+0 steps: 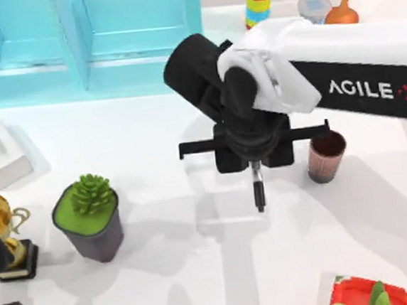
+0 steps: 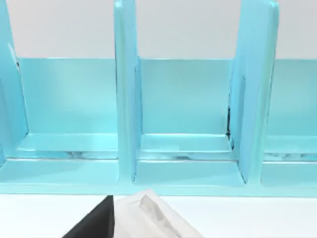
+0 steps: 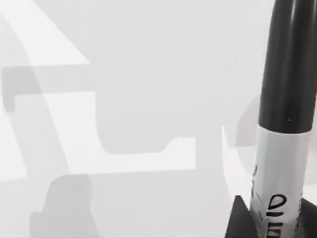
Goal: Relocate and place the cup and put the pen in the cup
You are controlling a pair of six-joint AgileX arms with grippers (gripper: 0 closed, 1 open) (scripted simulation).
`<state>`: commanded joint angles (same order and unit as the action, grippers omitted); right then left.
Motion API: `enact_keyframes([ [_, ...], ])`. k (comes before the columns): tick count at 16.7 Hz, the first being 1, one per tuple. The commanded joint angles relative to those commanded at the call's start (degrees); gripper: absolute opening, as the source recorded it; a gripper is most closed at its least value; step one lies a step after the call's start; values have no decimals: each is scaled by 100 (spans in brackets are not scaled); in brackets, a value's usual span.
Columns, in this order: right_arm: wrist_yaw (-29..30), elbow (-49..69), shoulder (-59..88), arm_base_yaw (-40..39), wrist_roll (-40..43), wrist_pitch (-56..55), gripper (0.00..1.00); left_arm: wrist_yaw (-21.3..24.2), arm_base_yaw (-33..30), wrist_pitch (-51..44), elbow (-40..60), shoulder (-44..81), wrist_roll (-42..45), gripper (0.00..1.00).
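Pen (image 1: pixel 259 190) hanging tip-down, clamped in right gripper (image 1: pixel 256 168) fingers above mid-table, apparently for a vertical drop. Cup (image 1: pixel 326 156) upright just beside it, toward right edge, mouth unobstructed. Left arm parked near left edge; fingers' state indeterminable.

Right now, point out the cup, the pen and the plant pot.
cup (image 1: pixel 325 157): top view, on its ribbed side wall.
pen (image 1: pixel 259 190): top view, on the black barrel below the right gripper.
plant pot (image 1: pixel 100 236): top view, on its dark grey side.
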<state>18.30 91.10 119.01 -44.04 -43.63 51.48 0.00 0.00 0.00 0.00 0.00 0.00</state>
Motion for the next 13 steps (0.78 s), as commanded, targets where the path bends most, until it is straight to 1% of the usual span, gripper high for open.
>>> enact_keyframes([
  [4, 1009, -1002, -526, -155, 835, -2202, 0, 0, 0, 0, 0, 0, 0, 100],
  [13, 3544, -3497, -1783, -629, 3070, -7601, 0, 0, 0, 0, 0, 0, 0, 100],
])
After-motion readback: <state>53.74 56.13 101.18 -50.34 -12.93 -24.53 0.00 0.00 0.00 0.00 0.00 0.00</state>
